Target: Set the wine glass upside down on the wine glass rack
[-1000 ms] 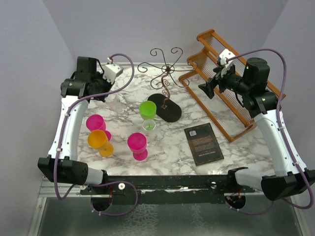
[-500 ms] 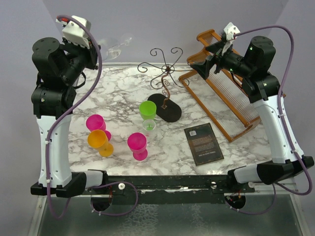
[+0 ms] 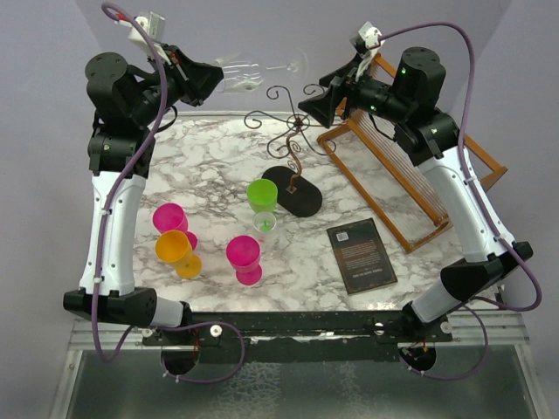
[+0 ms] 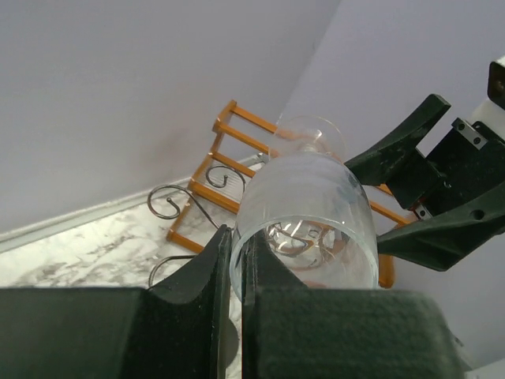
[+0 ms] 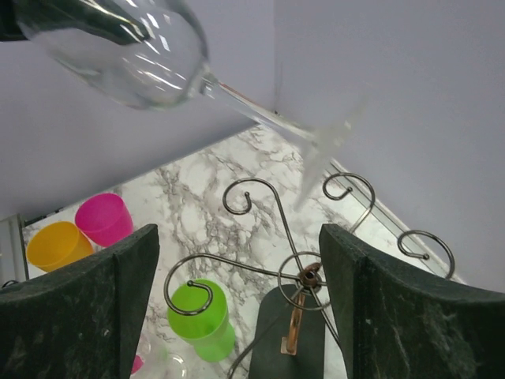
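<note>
The left jaws are pressed together on the bowl wall of the wine glass [image 3: 244,75], pinching it at the rim. They hold it in the air above the wine glass rack [image 3: 293,140], over its far-left curls. The glass lies on its side, its foot pointing toward the rack's right. The right jaws stand spread with nothing between them, above the rack's far-right side, facing the glass's foot. The rack stands on the counter [image 3: 210,166], with a green cup [image 3: 261,194] just left of its base and a wooden dish rack [image 3: 410,179] to its right
</note>
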You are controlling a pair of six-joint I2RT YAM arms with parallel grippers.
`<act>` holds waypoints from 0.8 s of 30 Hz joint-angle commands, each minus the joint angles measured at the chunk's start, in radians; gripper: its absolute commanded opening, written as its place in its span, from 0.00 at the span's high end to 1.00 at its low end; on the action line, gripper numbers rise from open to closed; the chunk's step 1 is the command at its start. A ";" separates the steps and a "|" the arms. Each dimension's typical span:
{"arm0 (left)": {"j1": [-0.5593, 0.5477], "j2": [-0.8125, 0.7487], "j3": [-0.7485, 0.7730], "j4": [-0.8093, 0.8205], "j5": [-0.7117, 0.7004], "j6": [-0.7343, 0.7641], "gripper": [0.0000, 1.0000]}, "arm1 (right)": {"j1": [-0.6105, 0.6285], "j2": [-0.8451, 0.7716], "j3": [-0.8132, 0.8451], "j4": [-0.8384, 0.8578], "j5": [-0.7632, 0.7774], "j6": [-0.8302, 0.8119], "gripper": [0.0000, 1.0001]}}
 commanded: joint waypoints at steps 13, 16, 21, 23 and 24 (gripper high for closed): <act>-0.015 -0.020 -0.029 0.163 0.088 -0.135 1.00 | 0.049 0.073 0.133 -0.009 0.300 0.046 0.71; -0.015 -0.023 -0.032 0.160 0.086 -0.133 1.00 | 0.049 0.071 0.129 -0.001 0.308 0.042 0.78; -0.015 -0.029 -0.057 0.161 0.086 -0.142 1.00 | 0.049 0.068 0.124 0.008 0.331 0.032 0.99; -0.015 -0.034 -0.072 0.158 0.078 -0.149 0.99 | 0.049 0.066 0.120 0.010 0.357 0.019 0.99; -0.013 -0.037 -0.079 0.154 0.075 -0.150 0.93 | 0.048 0.064 0.119 0.013 0.371 0.011 0.99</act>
